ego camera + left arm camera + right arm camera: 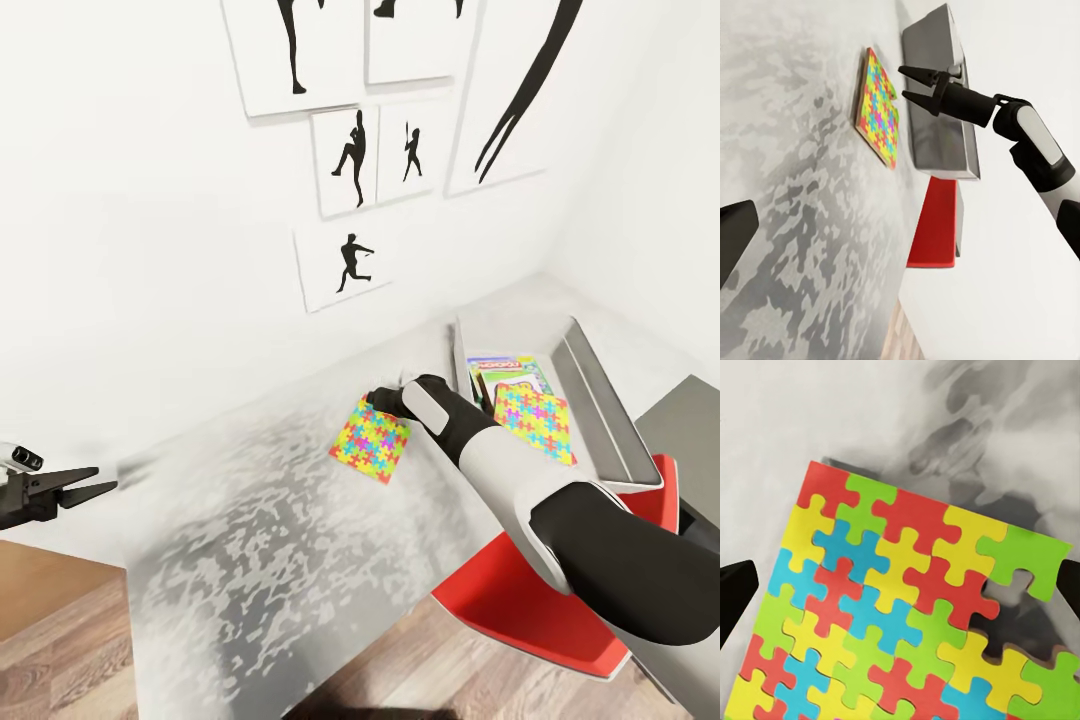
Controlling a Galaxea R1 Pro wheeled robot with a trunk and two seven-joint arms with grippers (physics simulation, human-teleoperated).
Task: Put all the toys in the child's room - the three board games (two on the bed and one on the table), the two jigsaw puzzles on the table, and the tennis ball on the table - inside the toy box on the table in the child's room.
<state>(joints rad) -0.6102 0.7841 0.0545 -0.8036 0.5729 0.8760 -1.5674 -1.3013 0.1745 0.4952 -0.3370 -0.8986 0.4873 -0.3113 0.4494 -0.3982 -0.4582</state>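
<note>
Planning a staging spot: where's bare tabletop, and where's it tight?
Free: the wide table stretch between the left claw and the loose jigsaw puzzle. Crowded: beside the toy box, where the right claw, open, hangs over that puzzle; the box already holds a second puzzle and a game box.

Right arm, white shell with black joint sections, reaches forward from the lower right of the head view, elbow low, forearm angled up and left. Its black two-fingered right gripper (913, 84) points down at the table with jaws parted, nothing between the tapered fingertips (907, 71). Left arm held back at the left edge; black left gripper (88, 483) level, pointed fingers apart, empty.
</note>
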